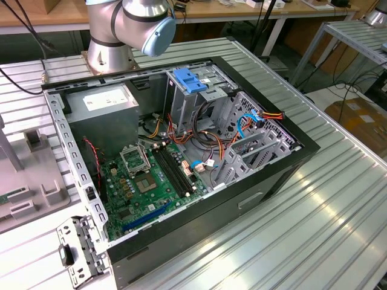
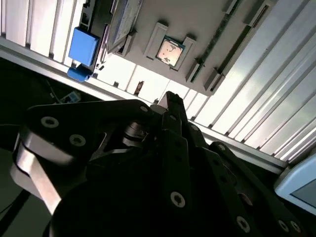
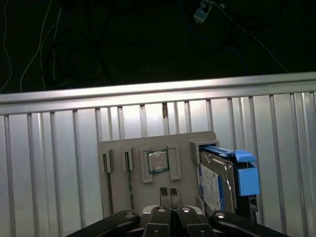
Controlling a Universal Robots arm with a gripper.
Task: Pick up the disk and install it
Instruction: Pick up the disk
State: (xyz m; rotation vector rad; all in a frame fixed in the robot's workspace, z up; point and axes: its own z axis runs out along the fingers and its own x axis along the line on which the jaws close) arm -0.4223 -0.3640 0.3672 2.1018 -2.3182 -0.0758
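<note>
The job is at its first step, with the pick-up not yet made. The arm hangs over the grey holder (image 3: 187,140) on the slatted worktop (image 3: 49,163), apart from the open computer case (image 1: 260,175).

In the first wrist view the claw (image 3: 170,195) has its two fingers pressed together and carries nothing. It lines up nearer the small chip (image 3: 158,161) seated in the holder than the disk (image 3: 217,186).

The disk stands on edge in the slot at the holder's end, just beside the chip's pocket. Its labelled face is turned towards the chip, and a blue rail (image 3: 245,180) sits on its outer side. Its long axis looks to me to run along the worktop's slats.

To my eye, taking it calls for the claw to spread, shift across above the disk's upper edge, and straddle its thin dimension.
</note>
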